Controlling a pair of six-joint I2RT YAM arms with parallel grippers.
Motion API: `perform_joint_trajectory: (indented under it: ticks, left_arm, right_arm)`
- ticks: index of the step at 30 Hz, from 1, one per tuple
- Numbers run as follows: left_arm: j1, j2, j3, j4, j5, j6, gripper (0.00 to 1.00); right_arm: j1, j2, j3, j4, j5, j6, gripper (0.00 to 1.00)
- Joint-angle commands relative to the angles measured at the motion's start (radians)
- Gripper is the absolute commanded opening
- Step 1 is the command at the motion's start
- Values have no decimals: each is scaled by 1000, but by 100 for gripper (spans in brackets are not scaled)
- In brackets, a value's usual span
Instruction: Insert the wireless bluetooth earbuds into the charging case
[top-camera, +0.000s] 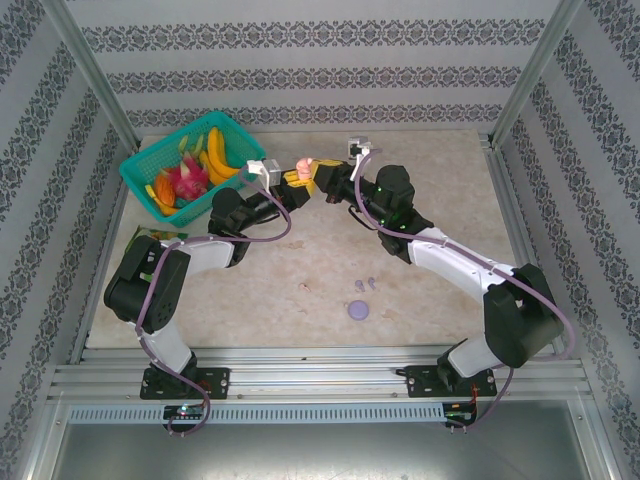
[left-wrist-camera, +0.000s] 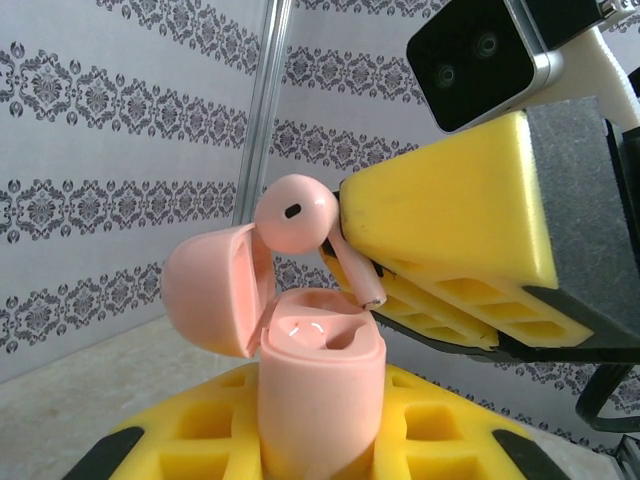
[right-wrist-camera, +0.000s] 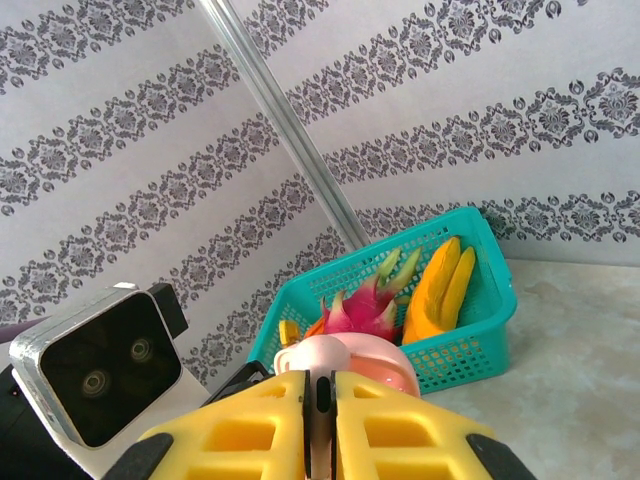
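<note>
Yellow foam pads of the right gripper (left-wrist-camera: 342, 235) are pinched narrowly on the thin stem of a pale pink earbud (left-wrist-camera: 295, 212). Its rounded head juts out past the fingertips, with a dark oval spot facing the left wrist camera. The bud hangs just above the mouth of the pink charging case (left-wrist-camera: 320, 385), its stem angled down toward the opening and close to the rim; whether it touches the rim cannot be told. The case stands upright, clamped between the yellow fingers of the left gripper (left-wrist-camera: 320, 445), and its lid (left-wrist-camera: 215, 290) is tipped open to the left.

From above, the two grippers meet nose to nose over the far middle of the beige table (top-camera: 450, 200), with the pink case between them, raised off the surface. Just left of them sits a teal basket (top-camera: 140, 170) holding a pink dragon fruit (right-wrist-camera: 365, 305) and yellow bananas (right-wrist-camera: 440, 285).

Well apart, nearer the arm bases, a flat lilac disc (top-camera: 358, 310) lies on the table, with a pair of tiny lilac earbuds (top-camera: 365, 285) just beyond it, too small to show detail.
</note>
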Motion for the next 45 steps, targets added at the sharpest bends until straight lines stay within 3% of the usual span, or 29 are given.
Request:
perform_joint_trajectory:
  ticks: [1,16,41,45]
  left_arm:
    - [-15,-38,36,95,25,-1,0]
    - [-16,-88,76,-28,167,153,0]
    - [-15,-69,81,53,99,104,0]
    - [-15,-68,82,52,99,103,0]
  right_arm:
    - [0,-8,-32,-46,-9,-13,13]
    - [9,-57,-41,-23,-11,-6,12]
    - [-9,-76,-104,-36,-17,-9,12]
    - [-10,-74,-96,-41,-27,-10,18]
